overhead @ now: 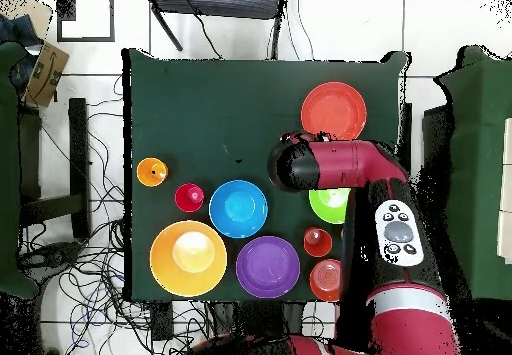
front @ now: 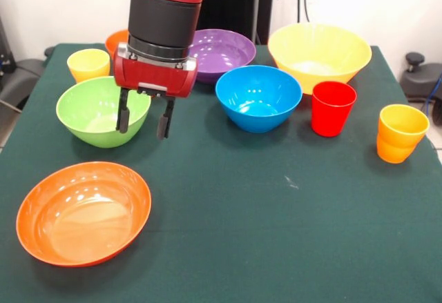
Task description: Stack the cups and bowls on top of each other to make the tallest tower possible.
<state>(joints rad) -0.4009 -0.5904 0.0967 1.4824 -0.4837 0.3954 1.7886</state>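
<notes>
One camera sits low across the worktop, close, facing the robot. Another looks straight down from high above. Both share the whole worktop.

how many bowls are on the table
6: wide orange bowl nearest the front camera, green bowl under the pincer, blue bowl mid-table, purple bowl, yellow bowl and a mostly hidden small orange bowl behind.

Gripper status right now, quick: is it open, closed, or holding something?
Gripper: open, holding nothing, hanging over the near rim of the green bowl.
</notes>
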